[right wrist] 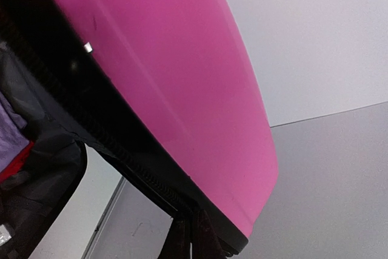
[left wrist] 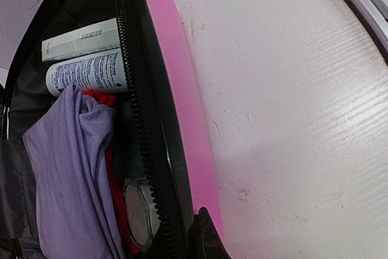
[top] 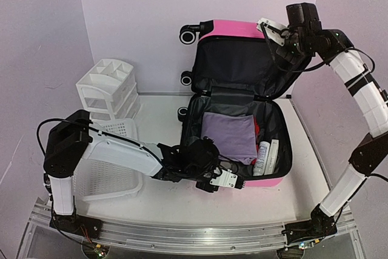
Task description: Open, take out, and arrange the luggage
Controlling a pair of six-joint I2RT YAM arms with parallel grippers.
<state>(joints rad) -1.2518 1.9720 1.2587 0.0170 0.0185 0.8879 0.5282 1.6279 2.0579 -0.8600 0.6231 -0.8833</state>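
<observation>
White ribbed tabletop (left wrist: 291, 119) bears glossy pink hard-shell luggage (top: 233, 28), black fabric-lined.

White arms (top: 118, 150), black joints, cables.

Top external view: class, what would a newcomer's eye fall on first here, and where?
The bright-pink luggage lies open right of centre, its lid raised toward the back wall with the right end effector at its upper corner. A folded purple cloth lies in the lower half, and the left end effector sits at the near rim.
</observation>
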